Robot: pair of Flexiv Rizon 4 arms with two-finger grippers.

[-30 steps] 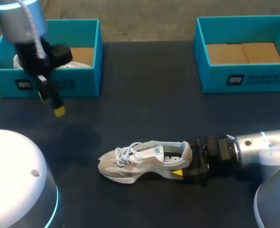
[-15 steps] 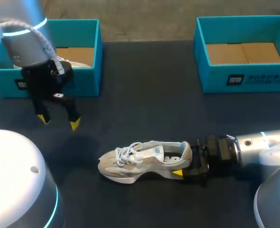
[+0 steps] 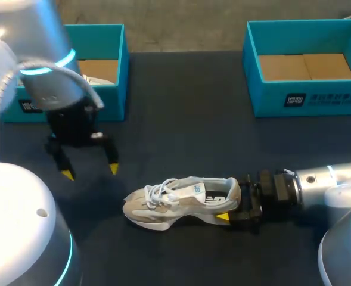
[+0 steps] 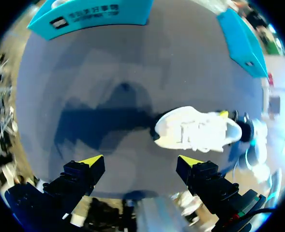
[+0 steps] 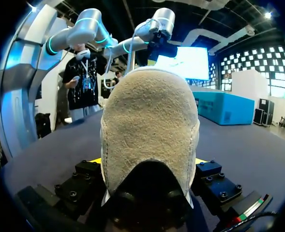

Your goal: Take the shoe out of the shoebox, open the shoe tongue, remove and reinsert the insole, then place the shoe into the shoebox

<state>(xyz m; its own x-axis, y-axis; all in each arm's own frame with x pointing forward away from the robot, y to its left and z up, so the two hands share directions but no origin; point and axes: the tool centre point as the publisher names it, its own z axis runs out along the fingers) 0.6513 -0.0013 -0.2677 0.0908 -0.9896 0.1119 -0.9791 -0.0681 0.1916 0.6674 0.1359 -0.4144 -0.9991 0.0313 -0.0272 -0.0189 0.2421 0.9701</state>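
Note:
A white and beige shoe (image 3: 178,199) lies on its sole on the dark table, toe to the left. My right gripper (image 3: 236,207) comes in low from the right and is shut on the shoe's heel; in the right wrist view the heel (image 5: 149,130) fills the space between its fingers (image 5: 86,174). My left gripper (image 3: 90,172) hangs open and holds nothing, pointing down, just left of the toe. In the left wrist view the shoe (image 4: 195,130) lies ahead of the left gripper (image 4: 141,162), toward its right finger.
A teal shoebox (image 3: 106,98) stands at the back left, with part of a second white shoe (image 3: 95,79) showing inside. Another teal shoebox (image 3: 306,98) with a cardboard floor stands at the back right. Bare tabletop (image 3: 187,119) lies between the boxes.
My left arm has come away from the back left box toward the table's front and the shoe's toe, turning so both tips show. The right gripper and shoe have not moved.

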